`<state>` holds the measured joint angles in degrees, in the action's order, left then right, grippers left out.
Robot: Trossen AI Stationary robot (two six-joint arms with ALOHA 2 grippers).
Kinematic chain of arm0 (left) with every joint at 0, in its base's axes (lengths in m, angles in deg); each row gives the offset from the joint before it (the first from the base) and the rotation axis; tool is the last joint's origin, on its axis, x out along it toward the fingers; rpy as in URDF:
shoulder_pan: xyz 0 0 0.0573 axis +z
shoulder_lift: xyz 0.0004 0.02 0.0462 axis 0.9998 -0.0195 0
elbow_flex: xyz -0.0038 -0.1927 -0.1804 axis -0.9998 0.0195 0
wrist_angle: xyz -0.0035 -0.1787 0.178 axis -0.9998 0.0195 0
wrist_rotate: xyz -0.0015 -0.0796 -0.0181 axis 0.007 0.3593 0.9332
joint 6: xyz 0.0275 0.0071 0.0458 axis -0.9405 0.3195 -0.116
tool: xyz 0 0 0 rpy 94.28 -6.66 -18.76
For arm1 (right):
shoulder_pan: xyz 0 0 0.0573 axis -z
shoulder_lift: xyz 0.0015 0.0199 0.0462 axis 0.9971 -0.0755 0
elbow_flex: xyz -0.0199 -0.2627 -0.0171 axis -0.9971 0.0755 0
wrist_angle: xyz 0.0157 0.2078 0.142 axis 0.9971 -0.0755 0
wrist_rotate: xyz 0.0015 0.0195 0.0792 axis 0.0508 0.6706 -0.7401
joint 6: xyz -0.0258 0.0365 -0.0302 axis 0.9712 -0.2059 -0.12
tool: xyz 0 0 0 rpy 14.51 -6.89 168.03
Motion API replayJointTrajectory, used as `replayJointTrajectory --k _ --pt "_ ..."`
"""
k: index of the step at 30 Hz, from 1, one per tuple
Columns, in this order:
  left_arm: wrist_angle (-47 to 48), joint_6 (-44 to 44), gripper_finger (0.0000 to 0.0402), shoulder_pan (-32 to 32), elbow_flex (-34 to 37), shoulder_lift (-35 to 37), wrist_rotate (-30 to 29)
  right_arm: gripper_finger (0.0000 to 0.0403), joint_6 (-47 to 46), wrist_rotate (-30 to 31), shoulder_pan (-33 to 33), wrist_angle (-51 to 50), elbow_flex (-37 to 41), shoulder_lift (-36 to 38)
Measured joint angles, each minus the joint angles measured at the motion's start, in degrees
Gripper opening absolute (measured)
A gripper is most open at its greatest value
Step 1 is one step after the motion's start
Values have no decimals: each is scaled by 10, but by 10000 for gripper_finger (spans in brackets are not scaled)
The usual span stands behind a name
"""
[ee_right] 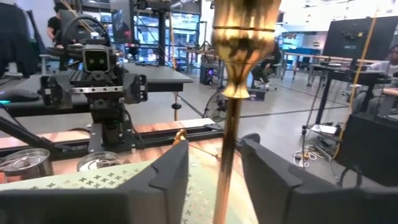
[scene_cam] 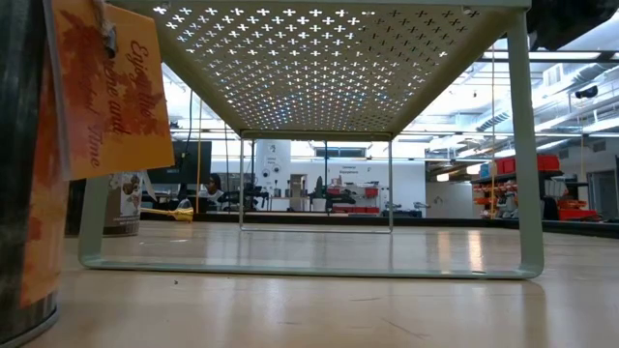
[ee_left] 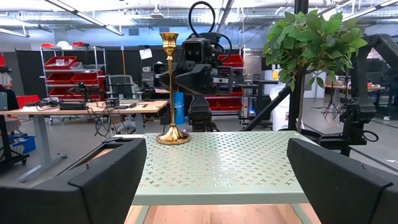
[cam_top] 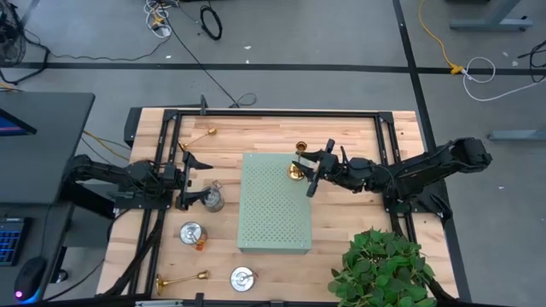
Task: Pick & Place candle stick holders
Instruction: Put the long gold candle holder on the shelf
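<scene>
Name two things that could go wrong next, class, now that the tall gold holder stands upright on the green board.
The tall gold holder stands near the perforated board's edge, with the right gripper's fingers close around its stem; a sideways move could tip it.

A toppled holder might roll off the board.

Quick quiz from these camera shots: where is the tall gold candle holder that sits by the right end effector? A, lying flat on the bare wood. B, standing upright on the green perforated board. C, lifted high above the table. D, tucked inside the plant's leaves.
B: the tall gold candle holder stands upright with its round base on the green perforated board, its stem between the fingers of the right end effector.
</scene>
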<state>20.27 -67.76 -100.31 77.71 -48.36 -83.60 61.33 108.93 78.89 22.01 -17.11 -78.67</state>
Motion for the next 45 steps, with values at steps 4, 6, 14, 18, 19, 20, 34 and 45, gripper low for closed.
replayJointTrajectory --k 4,6,14,18,19,20,34,45 --pt "0 0 399 0 0 0 0 207 0 4 0 4 0 0" --pt "0 0 399 0 0 0 0 229 1 4 0 5 0 0" --pt "0 -1 399 0 0 0 -51 283 12 4 0 6 0 0" --pt "0 -1 399 0 0 0 -40 288 22 4 0 6 0 1" --pt "0 0 399 0 0 0 -37 288 24 4 0 6 0 1" --pt "0 0 399 0 0 0 -36 288 26 7 0 6 0 1" --pt "295 112 399 0 -138 -11 -436 288 29 44 -1 0 0 1" --pt "461 195 399 33 -293 -126 -533 288 30 44 -5 -7 0 1"
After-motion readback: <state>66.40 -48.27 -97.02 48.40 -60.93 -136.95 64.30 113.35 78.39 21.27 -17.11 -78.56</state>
